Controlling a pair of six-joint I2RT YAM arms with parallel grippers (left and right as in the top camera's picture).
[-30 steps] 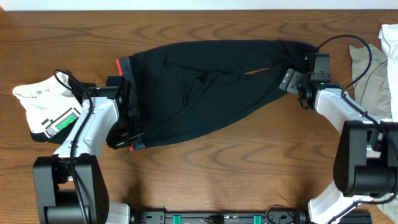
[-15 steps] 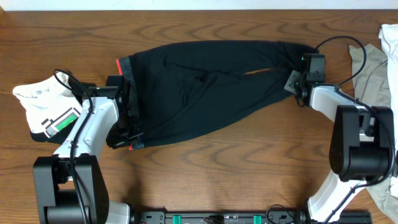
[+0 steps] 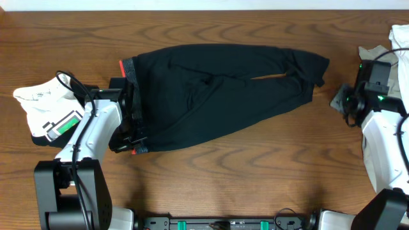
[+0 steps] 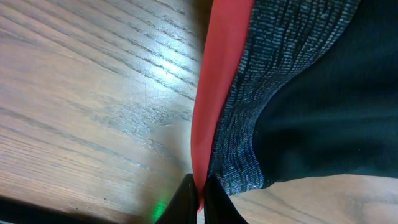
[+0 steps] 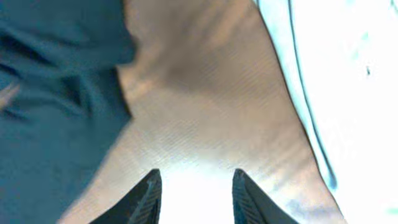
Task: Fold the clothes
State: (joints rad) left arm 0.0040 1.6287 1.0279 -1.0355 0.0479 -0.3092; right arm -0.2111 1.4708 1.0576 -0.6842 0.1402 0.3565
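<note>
The clothes here are chiefly black pants (image 3: 211,89), spread lengthwise across the wooden table with the waistband to the left. My left gripper (image 3: 135,145) is shut on the lower corner of that waistband. In the left wrist view its fingertips (image 4: 200,186) pinch the red edge (image 4: 217,74) beside the grey elastic (image 4: 273,81). My right gripper (image 3: 340,100) hovers to the right of the leg ends, apart from the pants. In its wrist view it (image 5: 196,180) stands open over bare wood with nothing between the fingers, and the pants (image 5: 56,93) lie to its left.
A white top with a green patch (image 3: 38,105) lies under the left arm at the table's left edge. A grey-beige top (image 3: 383,54) and white cloth (image 3: 401,35) are piled at the right edge, close behind the right arm; the white cloth (image 5: 348,74) shows in the right wrist view.
My right gripper has let go of the pant leg ends and pulled away to the right, toward the pile there. The leg ends now lie flat. The left gripper has not moved.
</note>
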